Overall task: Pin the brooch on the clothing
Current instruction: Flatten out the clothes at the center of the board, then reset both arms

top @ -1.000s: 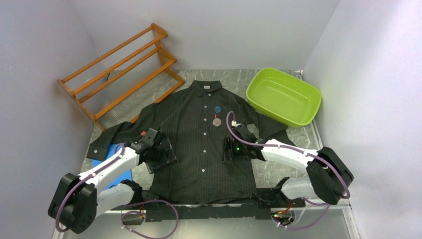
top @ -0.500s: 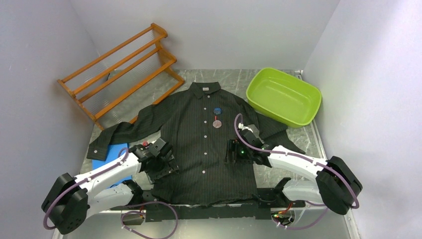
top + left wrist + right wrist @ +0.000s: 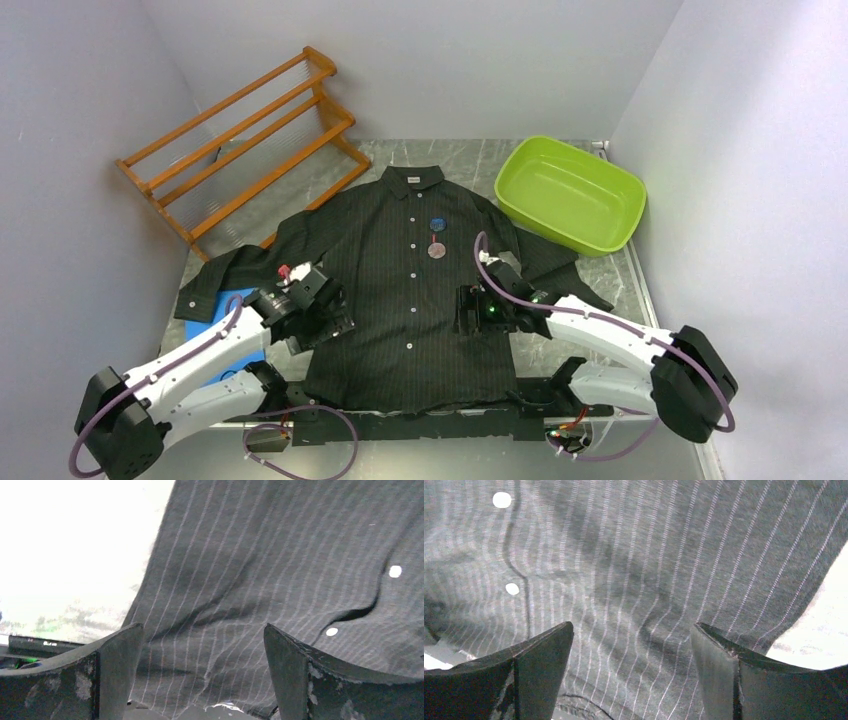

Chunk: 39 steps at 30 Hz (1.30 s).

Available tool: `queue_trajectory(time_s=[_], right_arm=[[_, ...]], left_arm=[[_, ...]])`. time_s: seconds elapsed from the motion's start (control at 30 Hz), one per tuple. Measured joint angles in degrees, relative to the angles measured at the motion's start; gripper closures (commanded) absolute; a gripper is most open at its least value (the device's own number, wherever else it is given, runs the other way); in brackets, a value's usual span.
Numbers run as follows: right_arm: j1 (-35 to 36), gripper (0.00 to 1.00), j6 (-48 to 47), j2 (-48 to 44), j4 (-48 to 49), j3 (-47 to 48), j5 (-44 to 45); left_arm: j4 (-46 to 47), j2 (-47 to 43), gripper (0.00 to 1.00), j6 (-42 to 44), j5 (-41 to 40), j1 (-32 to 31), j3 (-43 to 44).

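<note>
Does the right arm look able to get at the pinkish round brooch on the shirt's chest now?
Probably yes. The right gripper hangs open over the shirt, on the near side of the pinkish round brooch, with only flat cloth between them and nothing standing in the way.

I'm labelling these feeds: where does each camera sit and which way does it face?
Top external: above, behind the robot, looking down at the shirt; left arm and right arm show.
Left wrist: on that arm, facing fabric past the open left gripper.
Right wrist: likewise, past the open right gripper.
All share the shirt.
</note>
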Motion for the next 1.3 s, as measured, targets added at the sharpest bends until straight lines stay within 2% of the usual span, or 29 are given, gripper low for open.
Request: queue_trajectory(time_s=[0.07, 0.3, 0.57, 0.83, 1.07, 1.17, 1.3], right_arm=[[0.00, 0.01, -0.94, -1.68, 0.17, 0.55, -0.74], [-3.50, 0.00, -3.41, -4.28, 8.17, 2.49, -7.26], [-15.45, 0.00, -4.85, 0.13, 16.33, 4.79, -19.06], [-30.45, 0.00, -7.37, -0.76, 17.75, 4.81, -26.62], [-45.70, 0.00, -9.75, -3.19, 18.62, 4.04, -32.20], [-49.24, 0.00, -10.91, -4.13, 18.56, 3.74, -32.33], [-50.23, 0.01, -12.33, -6.27, 18.49, 3.45, -31.23]], left_arm=[[1.33, -0.76, 0.05, 2.89, -0.55, 0.00, 0.98], [8.79, -1.14, 0.05, 15.08, 0.57, 0.48, 2.86], [21.20, 0.57, 0.05, 25.18, 7.04, 5.73, 6.03], [32.06, -0.61, 0.05, 29.59, 13.97, 15.69, 3.48], [42.03, -9.68, 0.05, 30.05, 16.61, 22.93, -5.53], [44.85, -12.68, 0.05, 30.82, 16.63, 26.12, -7.69], [46.21, -14.64, 0.05, 32.11, 15.52, 29.90, -8.37]])
